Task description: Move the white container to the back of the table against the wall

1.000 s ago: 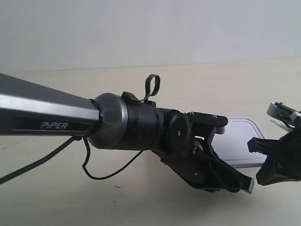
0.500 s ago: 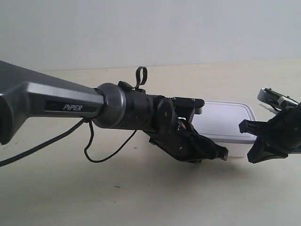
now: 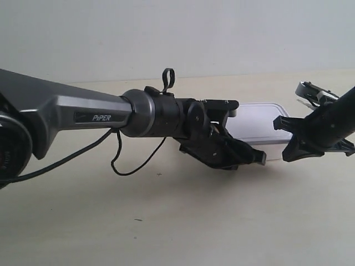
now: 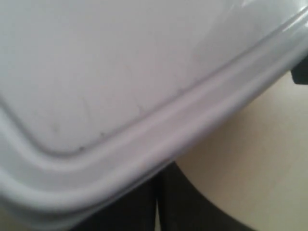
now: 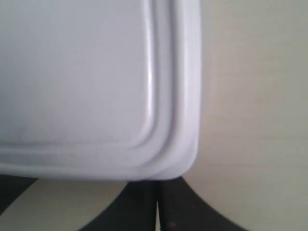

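The white container [image 3: 260, 123] lies flat on the table [image 3: 166, 221], short of the wall [image 3: 166, 33]. The arm at the exterior view's left reaches across, its gripper [image 3: 258, 158] at the container's near side. The gripper [image 3: 289, 148] of the arm at the exterior view's right is at the container's near right corner. In the left wrist view my left gripper [image 4: 158, 177] is shut, its tips against the white container's rim [image 4: 144, 159]. In the right wrist view my right gripper [image 5: 158, 186] is shut, its tips under a rounded corner of the white container [image 5: 178, 159]. Neither gripper holds anything.
A loose black cable [image 3: 130, 166] hangs from the arm at the exterior view's left. A strip of bare table [image 3: 249, 88] separates the container from the wall. A dark piece [image 4: 301, 74] shows at the left wrist view's edge.
The container has slid away from the camera toward the wall, with both shut grippers moving along behind it. The arm at the exterior view's left has stretched farther back.
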You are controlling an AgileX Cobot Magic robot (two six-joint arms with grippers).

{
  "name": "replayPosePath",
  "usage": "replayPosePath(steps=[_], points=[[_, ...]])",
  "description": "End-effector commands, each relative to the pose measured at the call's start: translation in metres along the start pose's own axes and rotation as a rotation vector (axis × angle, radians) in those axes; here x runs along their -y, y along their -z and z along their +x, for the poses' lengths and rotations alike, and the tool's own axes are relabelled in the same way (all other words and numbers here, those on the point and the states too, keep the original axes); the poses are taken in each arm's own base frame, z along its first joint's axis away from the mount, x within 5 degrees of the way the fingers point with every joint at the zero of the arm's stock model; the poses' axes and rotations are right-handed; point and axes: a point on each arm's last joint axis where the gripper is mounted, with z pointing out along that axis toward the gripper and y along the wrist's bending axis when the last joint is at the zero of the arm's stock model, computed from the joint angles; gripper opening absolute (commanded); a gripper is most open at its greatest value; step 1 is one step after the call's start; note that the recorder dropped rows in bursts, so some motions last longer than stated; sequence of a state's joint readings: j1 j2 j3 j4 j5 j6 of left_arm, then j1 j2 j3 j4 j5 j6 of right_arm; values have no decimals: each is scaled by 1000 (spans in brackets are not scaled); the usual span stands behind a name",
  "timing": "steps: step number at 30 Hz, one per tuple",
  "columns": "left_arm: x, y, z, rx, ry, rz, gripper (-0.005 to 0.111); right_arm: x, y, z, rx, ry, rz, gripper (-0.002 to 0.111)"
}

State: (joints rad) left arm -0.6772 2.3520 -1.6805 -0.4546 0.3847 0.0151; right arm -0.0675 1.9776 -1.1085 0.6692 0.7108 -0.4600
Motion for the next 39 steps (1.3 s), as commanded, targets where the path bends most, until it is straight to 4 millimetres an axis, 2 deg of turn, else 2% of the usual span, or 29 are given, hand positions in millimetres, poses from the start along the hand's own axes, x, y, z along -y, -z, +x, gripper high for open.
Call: replayPosePath(steps=[1, 6, 15, 22, 26, 35, 39], points=[[-7, -2, -21, 54, 2, 3, 0, -2, -3, -11, 4, 12, -19, 0], [-16, -9, -32, 63, -1, -3, 0, -4, -6, -26, 39, 18, -45, 0], [-20, -20, -49, 125, -10, 3, 0, -3, -17, -53, 74, 21, -61, 0], [-37, -24, -67, 178, 24, -5, 0, -1, -30, -71, 96, 9, -84, 0], [-46, -26, -70, 189, 22, -19, 0, -8, -36, -81, 109, 30, -91, 0], [-57, -28, -79, 260, 29, -30, 0, -36, -53, -97, 155, 106, -94, 0], [-67, -24, -87, 314, 38, -43, 0, -37, -56, -104, 166, 105, -99, 0]])
